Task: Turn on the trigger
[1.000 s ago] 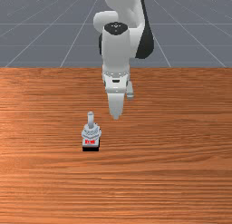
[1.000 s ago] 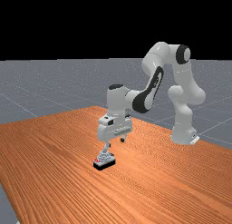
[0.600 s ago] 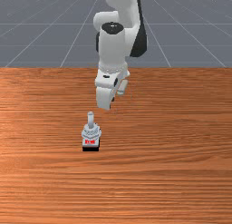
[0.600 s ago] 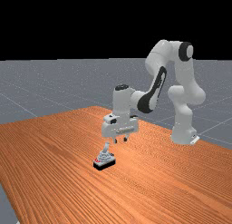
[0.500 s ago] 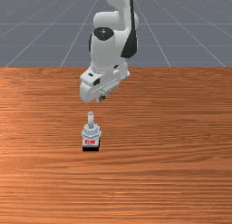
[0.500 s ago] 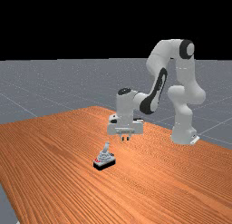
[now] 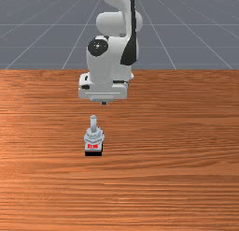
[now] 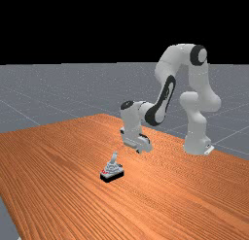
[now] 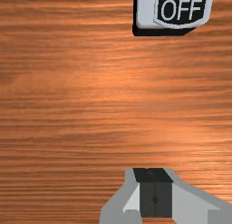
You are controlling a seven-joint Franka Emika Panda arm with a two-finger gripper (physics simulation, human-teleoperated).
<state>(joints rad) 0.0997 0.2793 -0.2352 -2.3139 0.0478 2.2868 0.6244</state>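
The gripper [image 7: 104, 103] hangs above the table on the arm's side of the switch, a little to the front view's right of its lever, apart from it. In the wrist view the gripper [image 9: 155, 182] has both fingers pressed together with nothing between them. The trigger is a grey toggle switch [image 7: 94, 137] on a black base, with a red label facing the front camera. Its lever [image 8: 115, 157] stands up, tipped slightly to the far view's right. A black OFF label [image 9: 181, 11] is on the switch's side toward the gripper.
The wooden table [image 7: 177, 141] lies under the switch and hand. The arm's base [image 8: 197, 144] stands at the table's far view right.
My hand has turned by a large angle, shifted to the front view's left and drawn back from the switch. The fingers, wide apart before, have come together. The switch has not moved.
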